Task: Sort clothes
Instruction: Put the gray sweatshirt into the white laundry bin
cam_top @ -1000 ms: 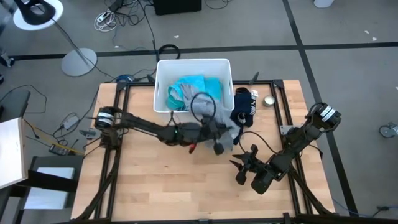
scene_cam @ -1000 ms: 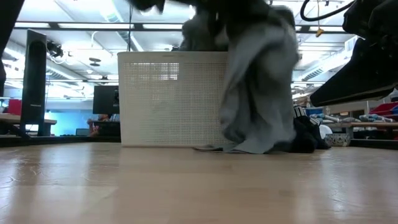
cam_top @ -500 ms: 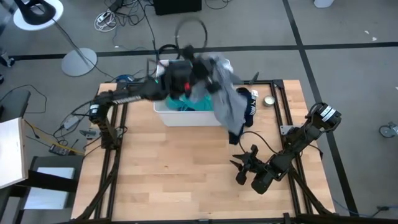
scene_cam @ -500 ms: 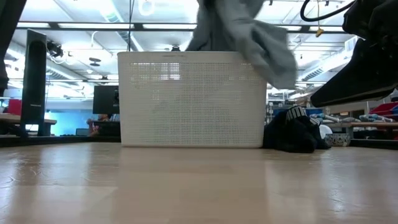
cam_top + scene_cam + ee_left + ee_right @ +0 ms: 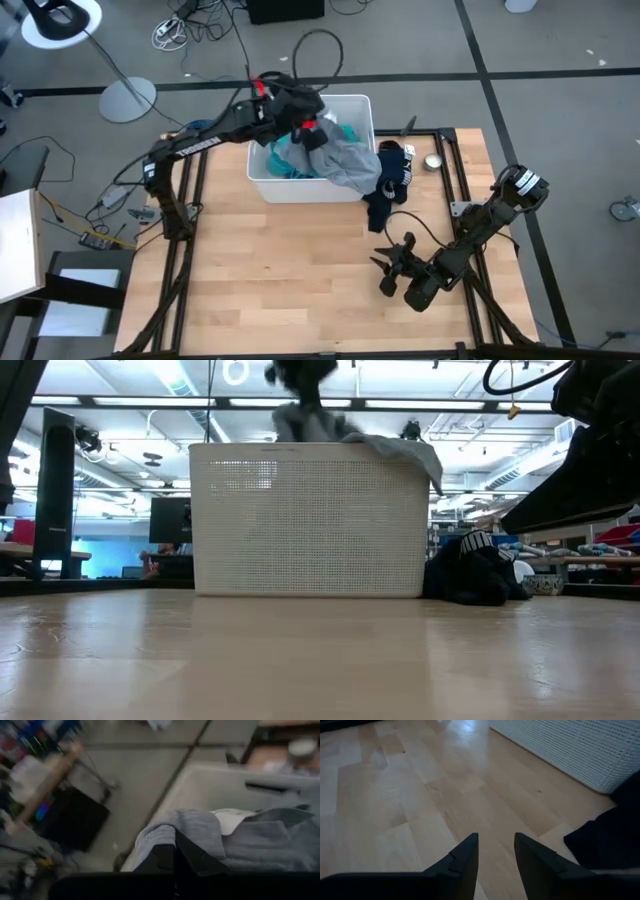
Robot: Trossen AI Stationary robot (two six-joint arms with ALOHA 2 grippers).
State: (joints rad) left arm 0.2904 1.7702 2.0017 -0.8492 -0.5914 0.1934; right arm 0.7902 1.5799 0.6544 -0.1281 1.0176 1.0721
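A wooden desk (image 5: pixel 260 270) seen from above carries a white rectangular bin (image 5: pixel 262 180) at its far edge, between two dark robot arms. The left arm reaches over the bin, and its hand (image 5: pixel 305 128) is closed on a fold of the large grey shirt (image 5: pixel 345 165); the left wrist view shows the two fingers (image 5: pixel 192 860) pinched together with grey cloth (image 5: pixel 200 830) between them. The grey shirt lies mostly inside the bin, with one part draped over the bin's right-hand rim, as the low view (image 5: pixel 400 448) also shows. Beneath it in the bin lies the teal shirt (image 5: pixel 285 165). Just right of the bin, on the desk, is the dark navy garment (image 5: pixel 390 180) with white print, bunched against the bin's wall. The right arm rests low at the near right of the desk, its hand (image 5: pixel 392 265) open and empty, fingers (image 5: pixel 465 855) spread above bare wood. A small round tin (image 5: pixel 433 162) sits near the desk's far right corner.
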